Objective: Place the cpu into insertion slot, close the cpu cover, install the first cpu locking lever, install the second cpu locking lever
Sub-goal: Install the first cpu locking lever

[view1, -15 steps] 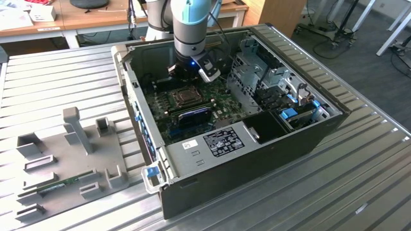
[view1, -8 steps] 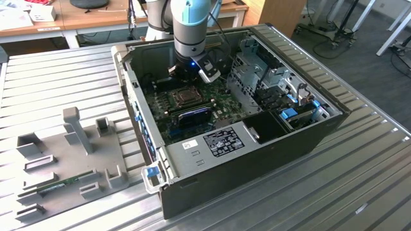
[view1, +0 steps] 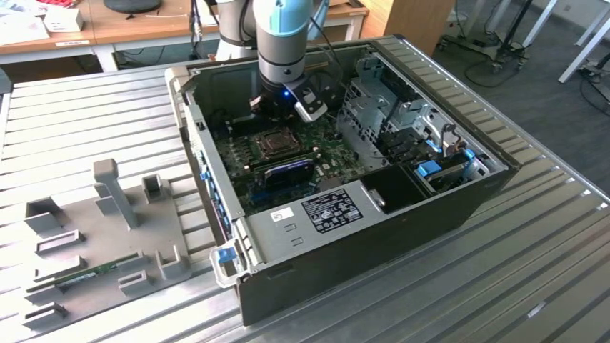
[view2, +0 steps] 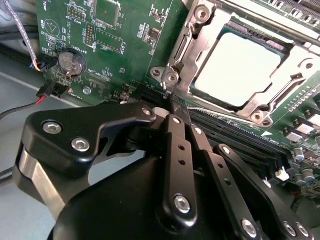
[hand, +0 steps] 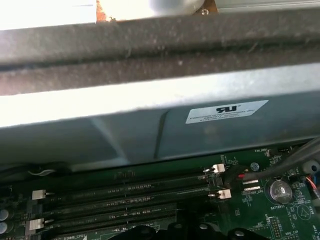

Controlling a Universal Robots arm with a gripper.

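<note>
Where a ribbed metal surface (view1: 533, 236) meets office desks (view1: 124, 28), an open computer case (view1: 401, 207) lies. The cpu (view2: 237, 67) sits in its slot (view2: 187, 37), just beyond the jaws, which are pressed together.

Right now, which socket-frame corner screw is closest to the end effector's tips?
In the second wrist view, the corner screw just beyond the end effector; the other frame screws around the cpu lie farther off.

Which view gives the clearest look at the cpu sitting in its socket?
The second wrist view: the cpu faces the camera, pale and square, framed by the cpu cover. In the exterior view it is a small tan square inside the computer case, below the gripper.
</note>
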